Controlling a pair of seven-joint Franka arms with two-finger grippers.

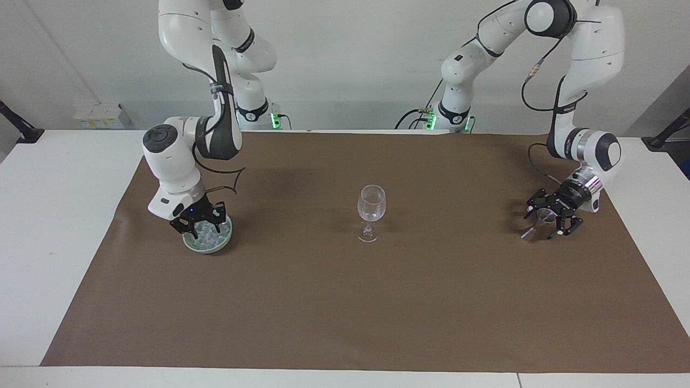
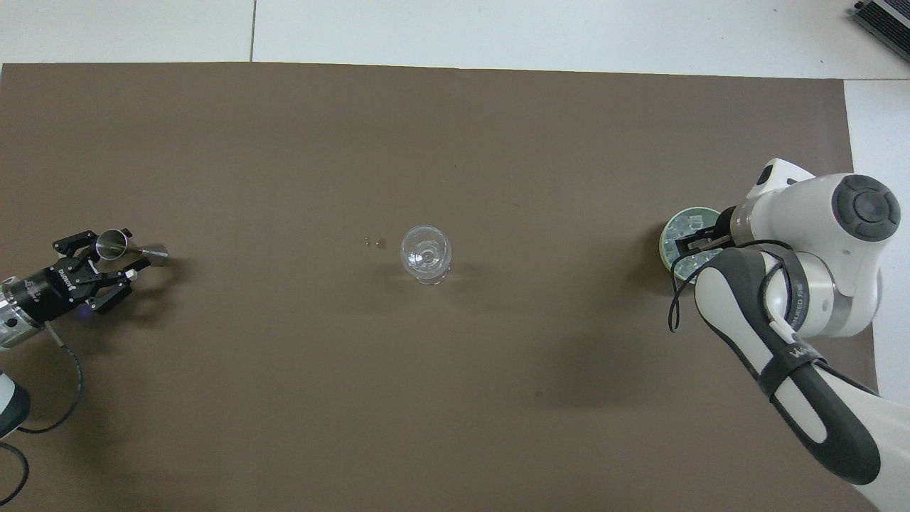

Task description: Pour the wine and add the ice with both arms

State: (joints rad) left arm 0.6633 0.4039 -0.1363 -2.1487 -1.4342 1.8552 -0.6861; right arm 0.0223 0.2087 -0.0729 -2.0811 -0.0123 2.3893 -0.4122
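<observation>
Reaching down into the pale green round bowl [image 1: 207, 241] at the right arm's end of the brown paper mat [image 1: 345, 302], my right gripper [image 1: 197, 222] sits among the clear glittery ice chunks [image 1: 206, 234]; I cannot tell whether its fingers have closed. My left gripper [image 1: 552, 219] has its fingers spread around the small steel jigger [image 1: 533, 229] at the left arm's end. Between them stands the clear stemmed wine glass [image 1: 370, 213], upright at mid-table.
</observation>
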